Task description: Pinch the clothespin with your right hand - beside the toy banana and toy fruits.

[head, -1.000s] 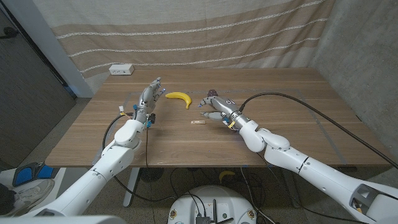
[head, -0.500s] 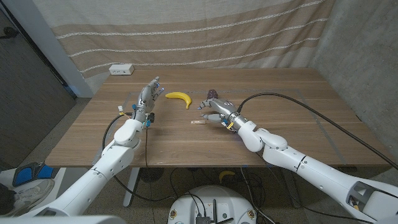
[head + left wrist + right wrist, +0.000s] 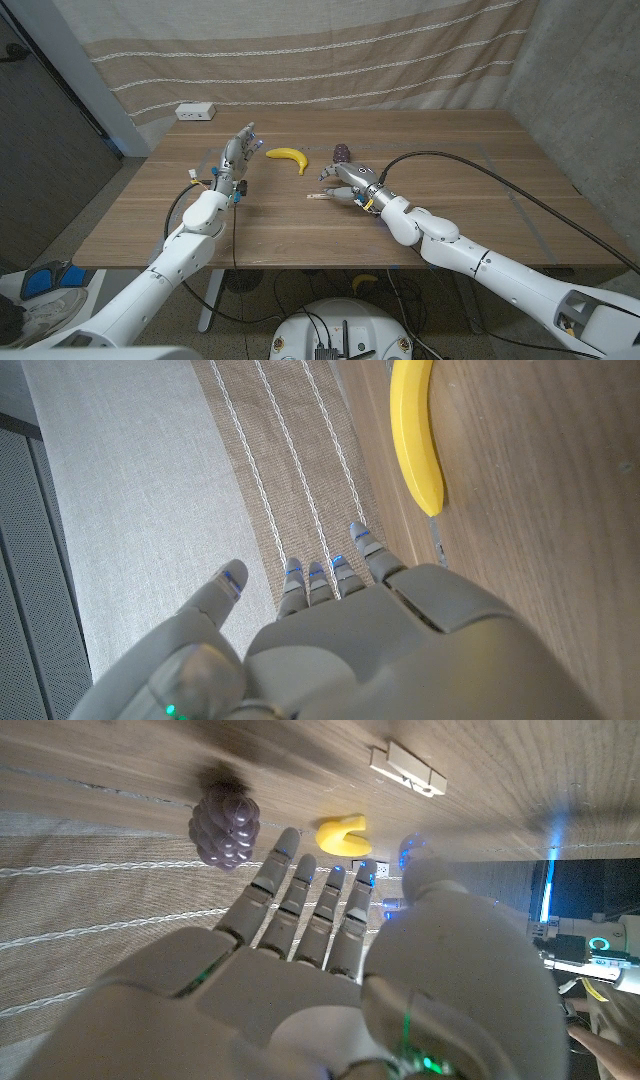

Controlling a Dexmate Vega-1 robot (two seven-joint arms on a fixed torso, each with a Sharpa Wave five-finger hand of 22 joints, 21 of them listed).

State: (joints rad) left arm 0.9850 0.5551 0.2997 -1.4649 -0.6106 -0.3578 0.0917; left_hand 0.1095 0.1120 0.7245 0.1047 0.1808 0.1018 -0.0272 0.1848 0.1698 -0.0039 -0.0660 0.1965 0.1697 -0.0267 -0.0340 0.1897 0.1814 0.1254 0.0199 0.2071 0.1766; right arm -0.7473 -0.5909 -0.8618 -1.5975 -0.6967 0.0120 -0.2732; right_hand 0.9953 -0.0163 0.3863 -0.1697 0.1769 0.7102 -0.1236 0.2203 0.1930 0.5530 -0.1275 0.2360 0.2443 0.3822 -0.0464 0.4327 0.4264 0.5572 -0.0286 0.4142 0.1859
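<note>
the clothespin (image 3: 319, 197) lay on the wooden table (image 3: 470, 160) near its middle, a small pale piece lying flat, with nothing gripping it. the right hand (image 3: 345, 184) stood just to the right of it, fingers spread and reaching left toward it, holding nothing; from the head view i could not tell whether a fingertip touched the clothespin or stopped just short. in the right wrist view the same hand (image 3: 320, 980) showed its fingers (image 3: 300, 905) straight and apart, with the clothespin (image 3: 406, 770) lying past the fingertips and clear of them. the toy banana (image 3: 289, 157) lay farther back and a little left of the clothespin, well apart from it, and the purple toy grapes (image 3: 343, 153) sat just behind the right hand, to the right of the banana. the left hand (image 3: 237, 155) was held up over the left part of the table, near the banana's left end, fingers extended and loosely apart, grasping nothing; its wrist view showed the hand (image 3: 340, 650) relaxed with the banana (image 3: 415, 435) lying beyond the fingertips. a white power strip (image 3: 196, 112) sat at the far left edge of the table, in front of the striped curtain (image 3: 320, 50).
</note>
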